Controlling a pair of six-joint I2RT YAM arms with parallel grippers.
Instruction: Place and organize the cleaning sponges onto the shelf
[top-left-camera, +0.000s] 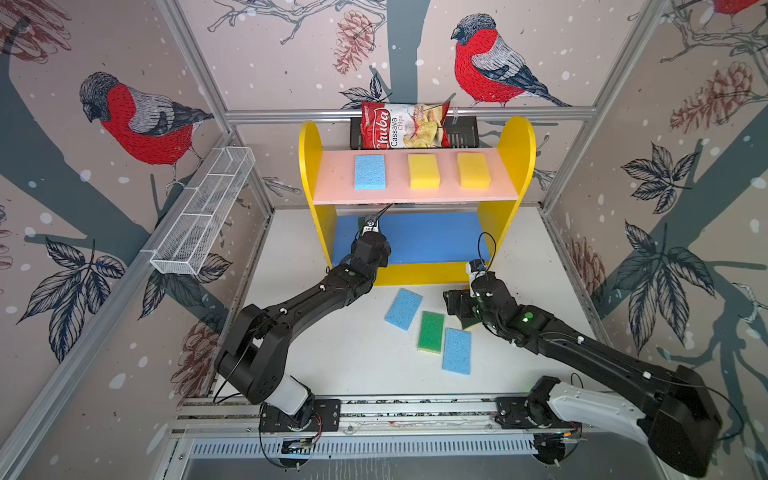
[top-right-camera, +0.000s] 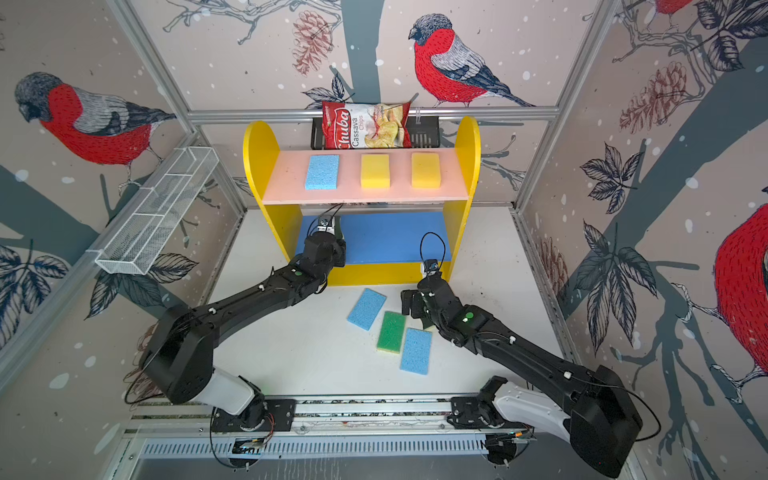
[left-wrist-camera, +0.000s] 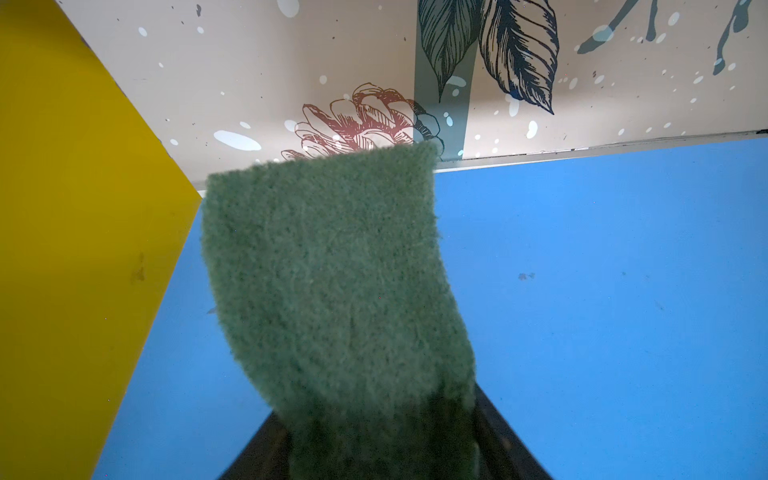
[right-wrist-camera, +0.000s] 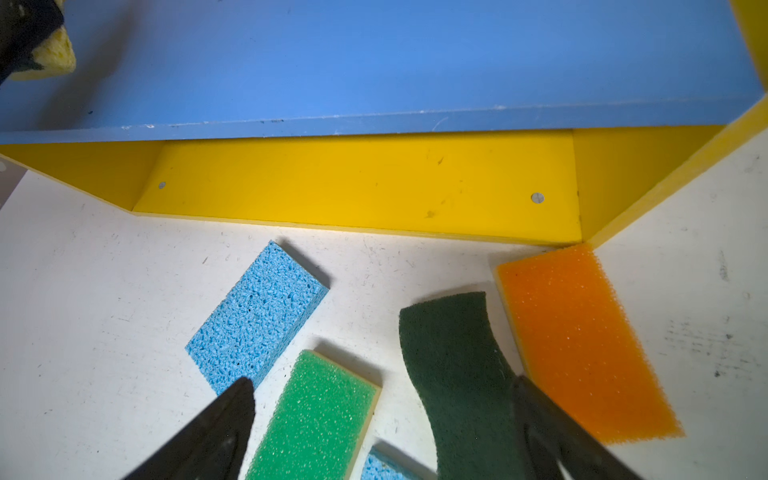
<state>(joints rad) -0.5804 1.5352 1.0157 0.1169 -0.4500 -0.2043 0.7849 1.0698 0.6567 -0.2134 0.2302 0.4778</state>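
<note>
Only 1 printed item can be read, in both top views: the chips bag (top-left-camera: 405, 126) (top-right-camera: 366, 126), which is set in the black rack (top-left-camera: 463, 133) behind the shelf (top-left-camera: 336, 178). The brand "Chuba" is written in large white script on the bag's red part. Beside it, on the pale part, "Cassava" is printed in dark letters, with "Chips" in smaller letters next to it. All 3 words are turned sideways and run up the bag. A small green patch at the bag's upper left corner carries print too small to be read.
</note>
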